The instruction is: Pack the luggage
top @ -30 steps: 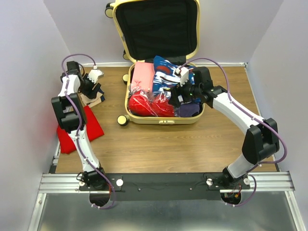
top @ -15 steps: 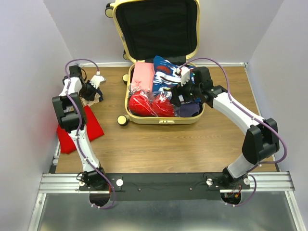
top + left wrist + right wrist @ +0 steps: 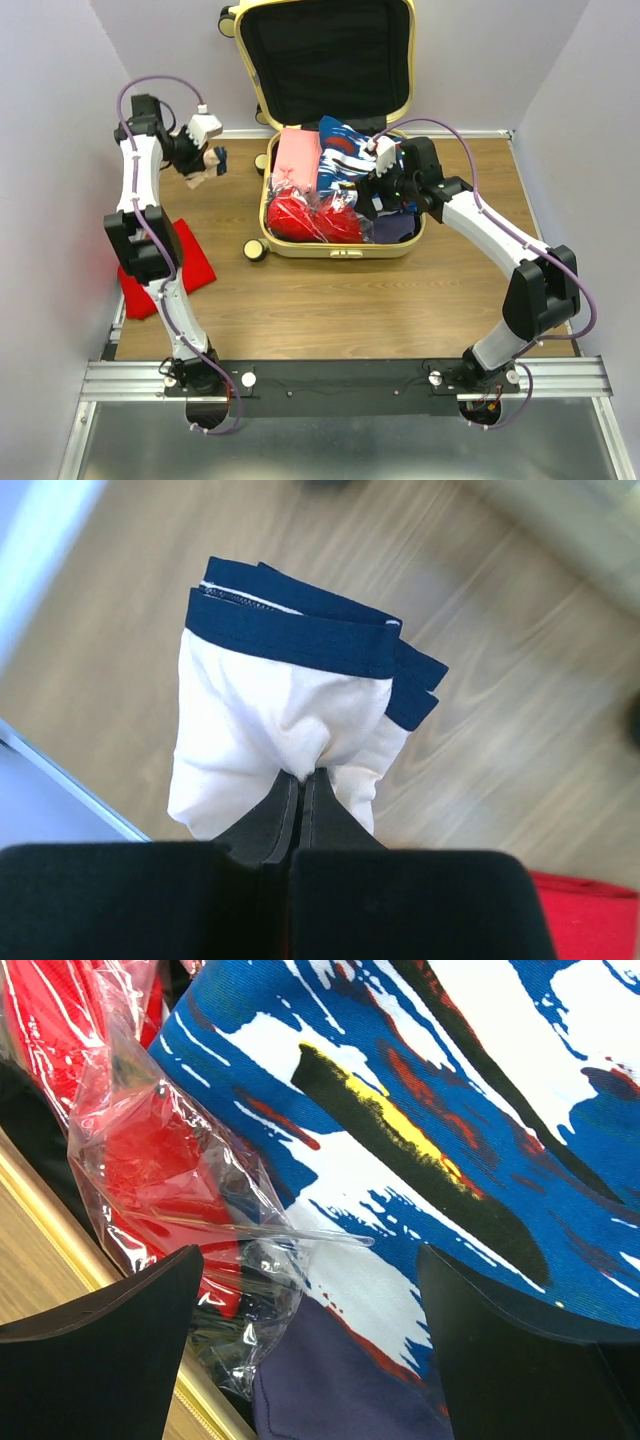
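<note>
White cloth (image 3: pixel 280 710) with a navy band hangs from the left pincer (image 3: pixel 302 785), whose jaws are pressed together on a bunched fold of it. A second ago that pincer stood wide open, low over a small heap of clothes at the left of the desk (image 3: pixel 350 300). Now it is raised clear of the wood and swung nearer the back wall. The heap is gone from that spot, and the garment dangles in the air, apart from the desk. The red cloth (image 3: pixel 165 265) by the left arm lies where it lay before.

The luggage (image 3: pixel 335 248) has not moved. It sits open at the back middle of the desk, its black-lined lid (image 3: pixel 330 60) propped upright against the wall. The lower shell is filled with a pink fold (image 3: pixel 297 155), a plastic-wrapped red bundle (image 3: pixel 300 215) and a blue patterned garment (image 3: pixel 420 1110).

The right pincer (image 3: pixel 310 1360) hovers over those contents as it did earlier. Its jaws are spread wide above the blue print and the crinkled plastic, gripping nothing.
</note>
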